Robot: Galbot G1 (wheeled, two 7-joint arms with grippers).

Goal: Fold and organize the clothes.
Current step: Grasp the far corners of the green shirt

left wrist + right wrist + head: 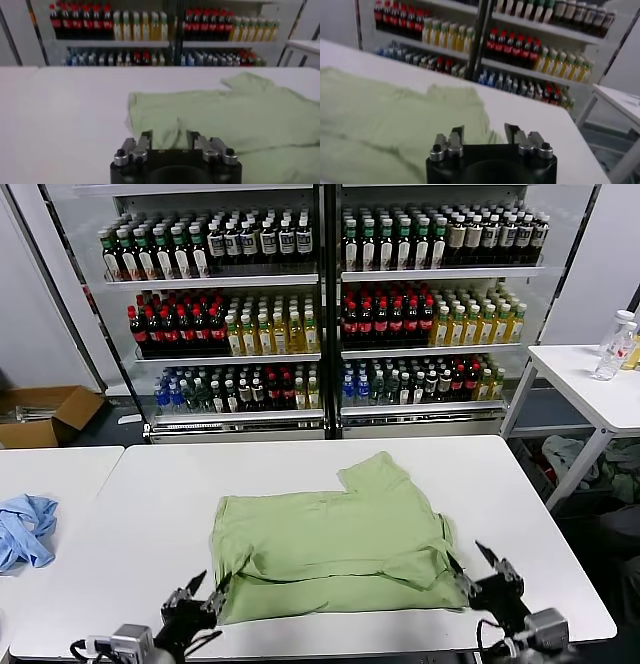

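Observation:
The light green shirt (335,544) lies on the white table (150,514), its near part folded over and one sleeve pointing toward the far right. My left gripper (213,582) is at the shirt's near left corner. In the left wrist view it (169,136) stands open, with the shirt (225,115) lying between and beyond the fingers. My right gripper (467,560) is at the near right corner. In the right wrist view it (484,131) is open too, and the shirt's edge (380,115) shows past its fingers. Neither gripper holds the cloth.
A light blue garment (25,529) lies on the neighbouring table to the left. Shelves of bottles (320,304) stand behind the table. A cardboard box (45,414) sits on the floor at the left. A small white table (590,379) with bottles stands at the right.

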